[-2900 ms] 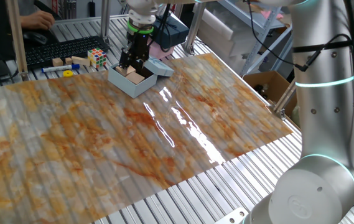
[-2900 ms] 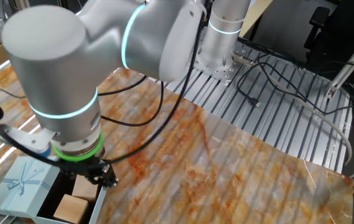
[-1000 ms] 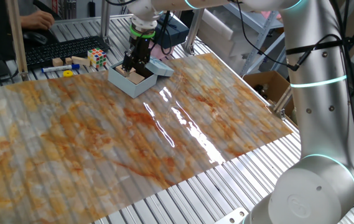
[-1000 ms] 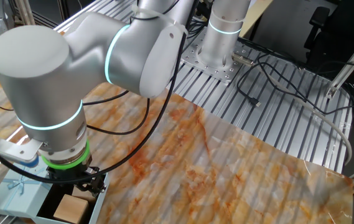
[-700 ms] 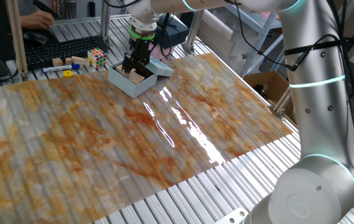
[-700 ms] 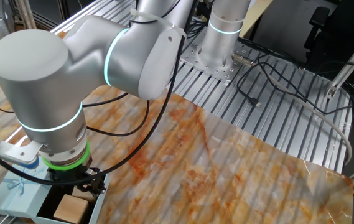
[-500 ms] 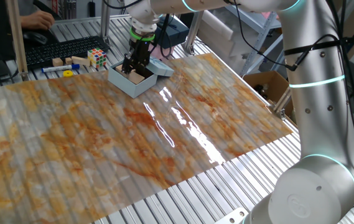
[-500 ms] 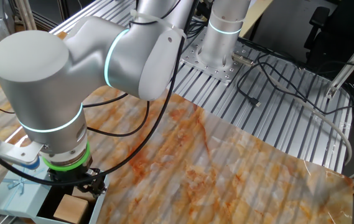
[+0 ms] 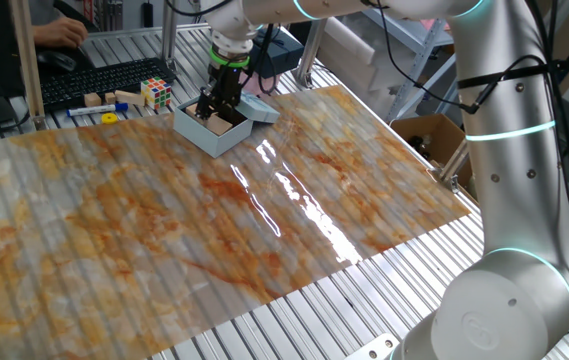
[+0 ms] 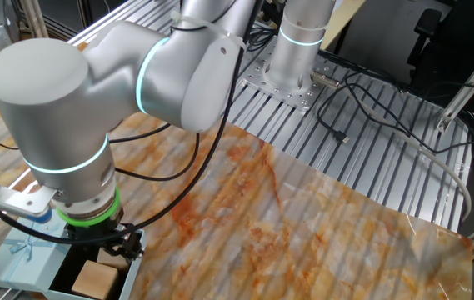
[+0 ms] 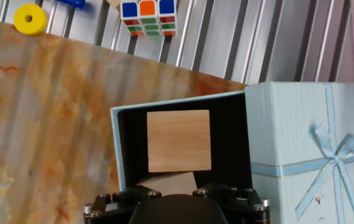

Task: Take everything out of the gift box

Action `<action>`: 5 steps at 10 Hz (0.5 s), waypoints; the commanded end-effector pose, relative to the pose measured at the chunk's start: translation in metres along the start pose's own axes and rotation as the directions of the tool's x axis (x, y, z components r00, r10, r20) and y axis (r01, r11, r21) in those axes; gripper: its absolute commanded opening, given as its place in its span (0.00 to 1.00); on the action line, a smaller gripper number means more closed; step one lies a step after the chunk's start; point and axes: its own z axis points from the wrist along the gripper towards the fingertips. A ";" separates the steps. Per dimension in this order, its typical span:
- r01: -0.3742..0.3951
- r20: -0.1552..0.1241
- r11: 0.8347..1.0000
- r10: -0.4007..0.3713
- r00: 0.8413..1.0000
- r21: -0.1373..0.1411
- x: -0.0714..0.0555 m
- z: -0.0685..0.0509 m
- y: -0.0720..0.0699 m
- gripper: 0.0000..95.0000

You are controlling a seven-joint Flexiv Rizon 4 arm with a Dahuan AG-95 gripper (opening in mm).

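Pale blue-grey card forms the gift box (image 9: 211, 130), sitting open at the far left of the worktop (image 9: 264, 220) with the claw (image 9: 214, 106) reaching inside. From the other fixed view, a tan wooden block (image 10: 95, 275) is lying within. In the hand view, the block (image 11: 178, 140) is showing flat, rigid faces, probably light; opposite sides suit gripping. Claw state: mostly open.
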 end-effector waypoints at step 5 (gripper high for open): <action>0.001 -0.001 1.000 -0.001 1.000 -0.010 0.002 -0.001 0.001 0.80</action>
